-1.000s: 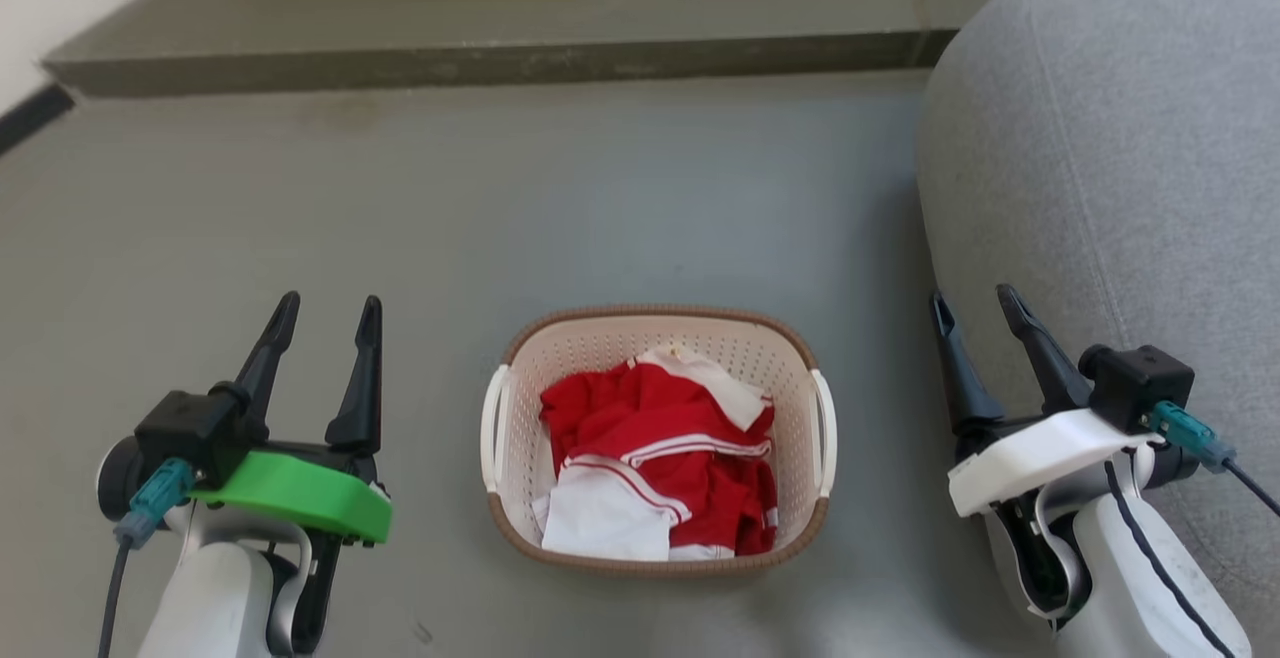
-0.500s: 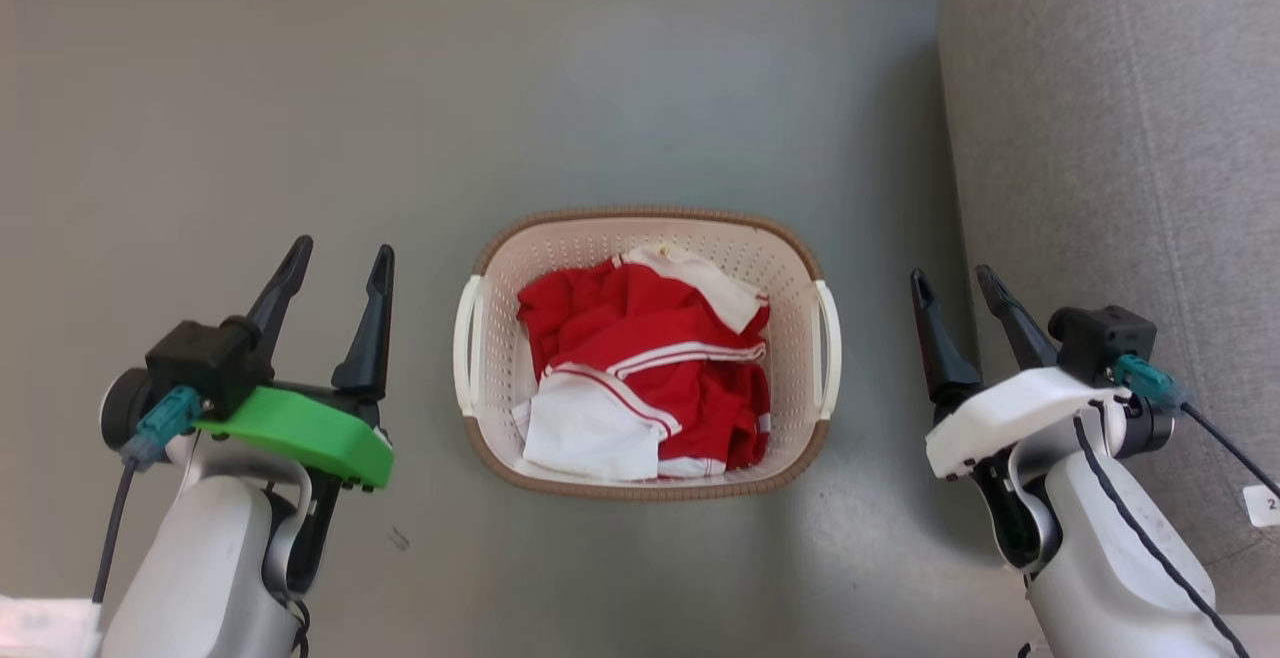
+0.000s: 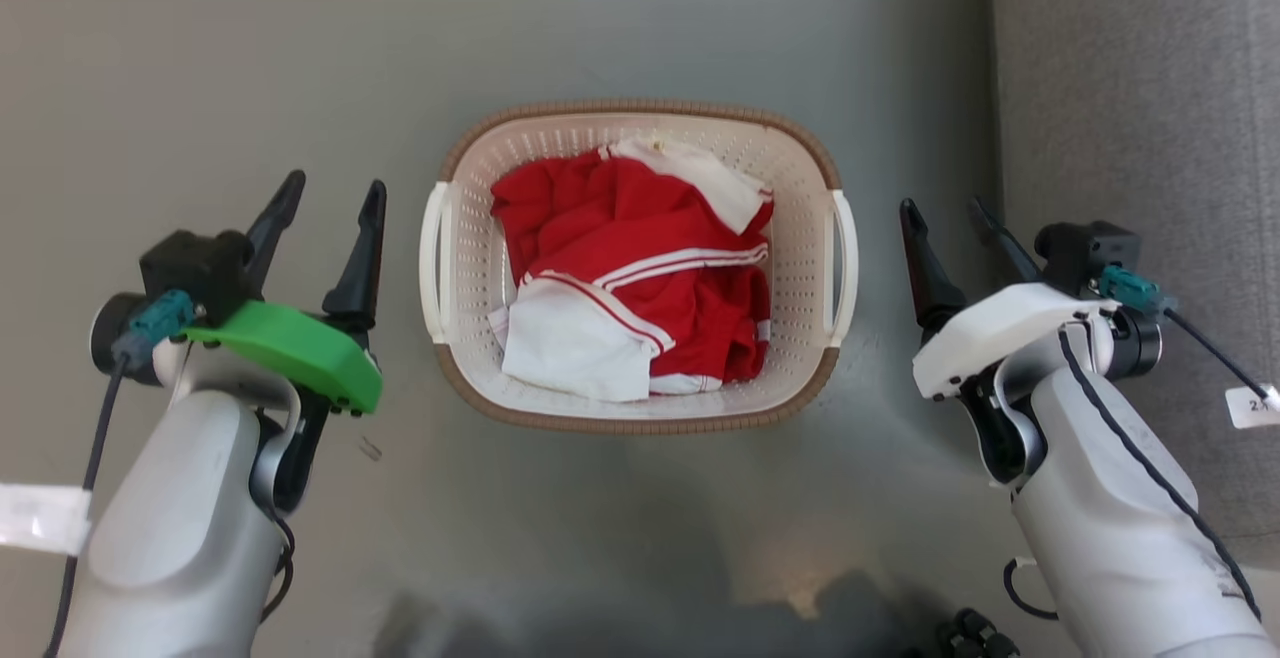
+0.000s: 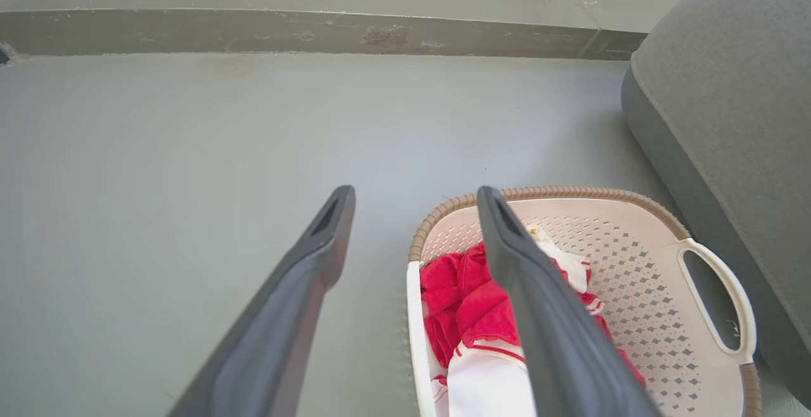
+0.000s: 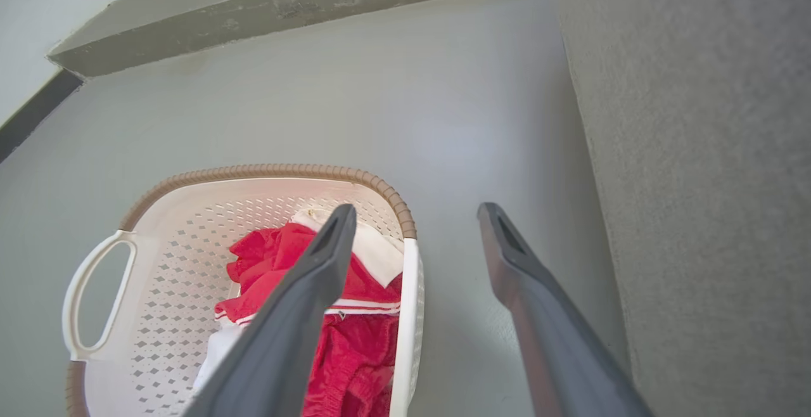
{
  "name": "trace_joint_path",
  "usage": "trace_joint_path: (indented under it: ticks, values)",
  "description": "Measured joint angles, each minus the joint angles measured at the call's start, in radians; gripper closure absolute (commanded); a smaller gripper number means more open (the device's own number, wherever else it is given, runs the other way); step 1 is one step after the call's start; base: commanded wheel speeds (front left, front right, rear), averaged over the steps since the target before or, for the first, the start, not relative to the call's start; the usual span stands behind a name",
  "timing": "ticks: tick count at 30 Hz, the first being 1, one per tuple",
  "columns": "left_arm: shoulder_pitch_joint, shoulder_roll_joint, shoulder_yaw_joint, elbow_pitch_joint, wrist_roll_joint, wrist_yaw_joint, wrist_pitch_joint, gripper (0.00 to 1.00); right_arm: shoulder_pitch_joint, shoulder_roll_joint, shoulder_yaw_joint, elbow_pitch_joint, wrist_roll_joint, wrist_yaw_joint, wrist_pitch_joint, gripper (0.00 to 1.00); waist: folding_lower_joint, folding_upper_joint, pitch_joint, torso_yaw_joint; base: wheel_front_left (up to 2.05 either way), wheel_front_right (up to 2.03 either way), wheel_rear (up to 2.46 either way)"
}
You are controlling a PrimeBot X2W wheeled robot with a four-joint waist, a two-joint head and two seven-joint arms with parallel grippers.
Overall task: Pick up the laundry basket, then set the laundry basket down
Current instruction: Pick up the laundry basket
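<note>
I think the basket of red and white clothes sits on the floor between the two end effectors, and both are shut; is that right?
Not quite: both are open. The head view shows the left end effector and right end effector spread apart, flanking the basket on the floor.

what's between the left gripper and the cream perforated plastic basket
Bare grey floor, in the head view; the open left gripper stands clear of the cream perforated basket.
</note>
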Motion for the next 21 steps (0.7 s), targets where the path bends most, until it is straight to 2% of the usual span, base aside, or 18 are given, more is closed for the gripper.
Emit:
trace_joint_path:
  ticks: [15, 21]
  values:
    - [-0.193, 0.018, -0.108, 0.156, -0.076, 0.000, 0.044, 0.00, -0.208, 0.001, 0.078, 0.208, 0.000, 0.000, 0.050, 0.00, 0.0000, 0.0000, 0.214, -0.003, 0.00, 0.00, 0.00]
    - [-0.246, 0.010, -0.189, 0.213, -0.128, 0.000, 0.072, 0.00, -0.247, 0.000, 0.142, 0.249, 0.094, 0.007, 0.059, 0.00, -0.0001, 0.0000, 0.288, -0.005, 0.00, 0.00, 0.00]
